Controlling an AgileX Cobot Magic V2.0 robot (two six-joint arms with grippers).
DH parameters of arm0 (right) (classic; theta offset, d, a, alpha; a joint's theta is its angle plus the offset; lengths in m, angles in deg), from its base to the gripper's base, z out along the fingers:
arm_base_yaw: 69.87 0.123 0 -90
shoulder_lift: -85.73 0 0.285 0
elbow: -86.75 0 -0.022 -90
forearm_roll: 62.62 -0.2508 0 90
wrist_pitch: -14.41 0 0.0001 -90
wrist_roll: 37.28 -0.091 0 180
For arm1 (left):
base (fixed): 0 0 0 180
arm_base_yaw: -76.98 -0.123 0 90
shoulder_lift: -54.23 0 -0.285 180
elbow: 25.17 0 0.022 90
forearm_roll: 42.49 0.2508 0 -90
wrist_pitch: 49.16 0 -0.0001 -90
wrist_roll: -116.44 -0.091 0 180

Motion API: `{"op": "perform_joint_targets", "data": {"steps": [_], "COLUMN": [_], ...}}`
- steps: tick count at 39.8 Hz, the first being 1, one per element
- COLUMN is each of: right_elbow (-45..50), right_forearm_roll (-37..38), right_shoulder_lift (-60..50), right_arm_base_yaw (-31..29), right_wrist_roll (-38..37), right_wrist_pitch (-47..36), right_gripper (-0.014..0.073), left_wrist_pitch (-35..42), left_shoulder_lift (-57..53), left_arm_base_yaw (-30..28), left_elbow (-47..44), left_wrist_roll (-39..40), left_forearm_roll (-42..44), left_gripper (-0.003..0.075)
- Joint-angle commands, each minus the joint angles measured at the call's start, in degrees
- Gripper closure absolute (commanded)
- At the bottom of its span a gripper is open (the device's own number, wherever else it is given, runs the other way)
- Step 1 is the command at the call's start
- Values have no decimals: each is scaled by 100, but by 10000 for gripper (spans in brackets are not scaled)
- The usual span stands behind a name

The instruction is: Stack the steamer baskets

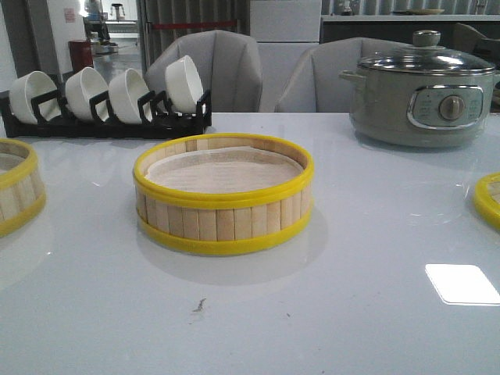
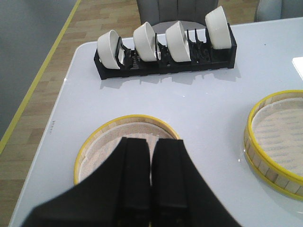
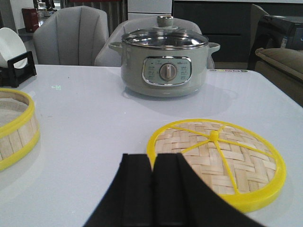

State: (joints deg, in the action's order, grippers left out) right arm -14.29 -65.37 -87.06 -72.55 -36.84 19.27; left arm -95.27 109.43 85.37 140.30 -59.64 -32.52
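At table centre: middle steamer basket (image 1: 223, 195) stands upright on the white table (image 1: 344, 312), pale liner sheet inside, yellow bands at top and bottom rim, wooden slats between them.
Same basket, other views: it shows at the edge of the left wrist view (image 2: 277, 137) and partly at the edge of the right wrist view (image 3: 16, 127).
Left basket: a second steamer basket (image 1: 17, 186) sits at the table's left edge, cut off in the front view; in the left wrist view it lies just beyond the fingers (image 2: 128, 142), apart from the middle basket.
Lid: the woven-bamboo lid (image 3: 215, 161) lies flat on the table's right side, yellow ring, spokes and small centre knob; only a sliver of it shows in the front view (image 1: 489, 199).
Left gripper (image 2: 150, 177): black fingers pressed together with only a thin seam between them, holding nothing, poised above the near rim of the left basket.
Right gripper (image 3: 152, 189): fingers likewise closed together and empty, just beside the lid's near edge.
Bowl rack: black rack (image 1: 109, 121) with four white bowls (image 1: 183, 82) standing on edge, at the far left of the table.
Pot: grey electric pot (image 1: 422, 94) with glass lid and round dial, far right, behind the bamboo lid.
Beyond the table: grey chairs (image 1: 219, 66).
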Motion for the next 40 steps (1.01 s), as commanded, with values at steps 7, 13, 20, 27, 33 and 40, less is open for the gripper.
{"op": "perform_joint_targets", "data": {"steps": [7,13,20,27,33,40], "right_elbow": [-89,-89,-89,-89,-89,-89], "right_forearm_roll": [63,63,63,63,63,185], "right_shoulder_lift": [-123,-123,-123,-123,-123,-123], "right_arm_base_yaw": [-25,-25,-25,-25,-25,-29], "right_wrist_roll": [-5,-5,-5,0,0,178], "right_wrist_pitch": [-486,-486,-486,-486,-486,-608], "right_gripper": [538,538,538,538,538,538], "left_wrist_pitch": [648,635,547,529,529,514], "left_shoulder_lift": [-26,-26,-26,-26,-26,-26], "left_arm_base_yaw": [58,58,58,58,58,58], "left_elbow": [186,186,186,186,186,186], "left_wrist_roll": [4,4,4,4,4,4], "left_forearm_roll": [224,224,264,264,264,252], "left_gripper": [637,637,637,637,637,637]}}
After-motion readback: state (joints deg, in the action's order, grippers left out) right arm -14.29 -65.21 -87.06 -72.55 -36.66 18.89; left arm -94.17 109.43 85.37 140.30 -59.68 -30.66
